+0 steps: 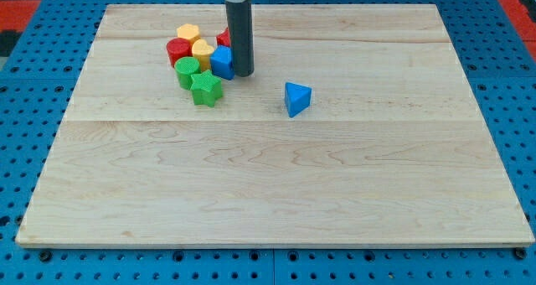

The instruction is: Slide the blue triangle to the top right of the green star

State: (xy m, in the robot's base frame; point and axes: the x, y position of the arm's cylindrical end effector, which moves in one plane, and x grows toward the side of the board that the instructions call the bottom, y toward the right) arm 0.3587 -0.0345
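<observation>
Blue triangle lies alone on the wooden desk, a little above the desk's middle and slightly toward the view's right, well apart from all other blocks. Green star sits to the view's left of it, at the lower edge of a tight cluster. Touching or just beside the star: a green block of rounded form at its upper left and a blue block at its upper right. Further up the cluster stand a yellow block, a red cylinder, a yellow hexagon and a red block, mostly hidden behind the rod. My tip rests against the blue block's right side, well left of the triangle. The tool is a plain rod; it has no jaws and holds nothing.
</observation>
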